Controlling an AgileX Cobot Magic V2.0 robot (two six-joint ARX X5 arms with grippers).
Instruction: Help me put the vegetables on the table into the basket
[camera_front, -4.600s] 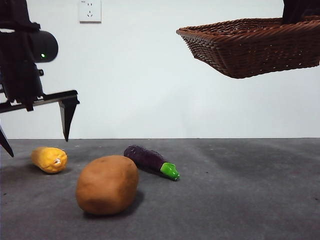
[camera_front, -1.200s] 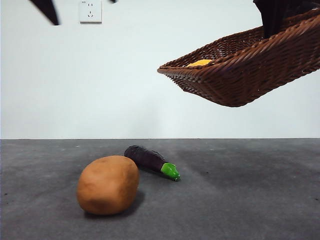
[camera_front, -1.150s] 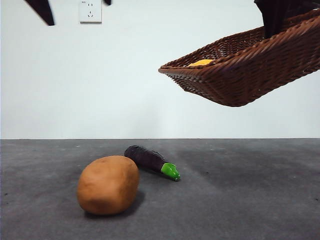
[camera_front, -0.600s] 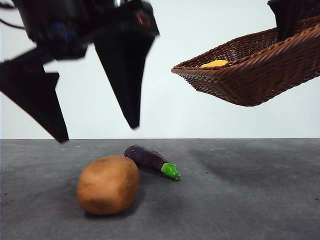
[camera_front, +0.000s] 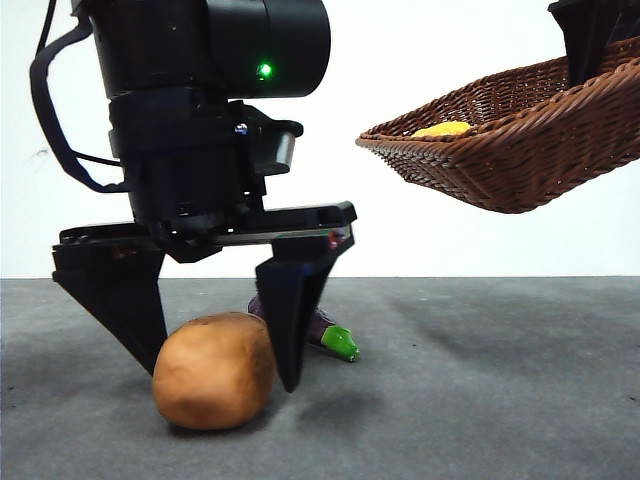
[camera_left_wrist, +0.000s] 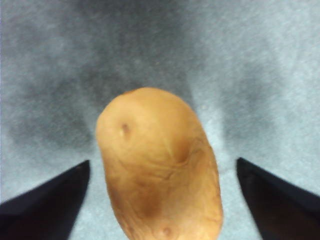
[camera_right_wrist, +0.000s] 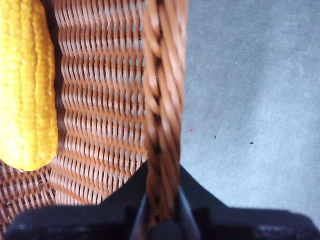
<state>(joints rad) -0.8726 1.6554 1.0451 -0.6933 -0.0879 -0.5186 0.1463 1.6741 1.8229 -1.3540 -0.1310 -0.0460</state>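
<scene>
Dropped right down since half a second ago, left tool now straddles the potato on the counter, jaws spread wide. Eggplant lies just behind. Right tool pinches the basket rim, holding it tilted aloft, corn inside.

Plain white wall behind

Front view: low, table height, level across the dark grey matte table toward the wall. Left wrist view: straight down, close over the large brown oval potato, shared with front. Right wrist view: close on the brown woven wicker basket's braided rim, also seen in front.
</scene>
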